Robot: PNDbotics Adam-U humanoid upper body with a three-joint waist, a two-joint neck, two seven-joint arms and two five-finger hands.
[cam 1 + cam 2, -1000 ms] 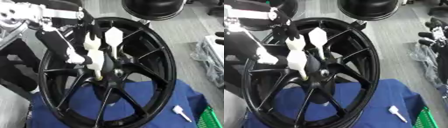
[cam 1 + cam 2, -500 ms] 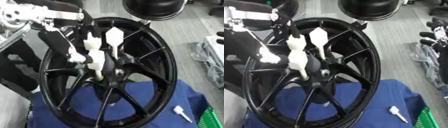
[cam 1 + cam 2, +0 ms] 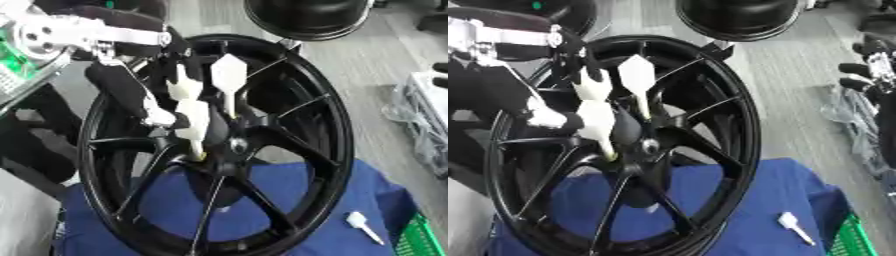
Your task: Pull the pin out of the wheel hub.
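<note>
My left hand reaches into the black wheel hub, which stands on a blue cloth; my fingers curl around a white pin at the centre; another white pin lies on the cloth at lower right.

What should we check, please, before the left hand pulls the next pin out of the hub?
1. Left hand at the hub: ok, its black fingers lie against a white pin near the centre.
2. Fingers closed on a pin: cannot tell, the fingers hide their tips.
3. Pin in the wheel: ok, one white pin with a broad flat head stands above the hub.
4. Wheel steady: ok, it stands tilted on the blue cloth.
5. Earlier pin set aside: ok, a white pin lies on the cloth, right of the wheel.
6. Right hand: ok, open and still, away from the wheel.
</note>
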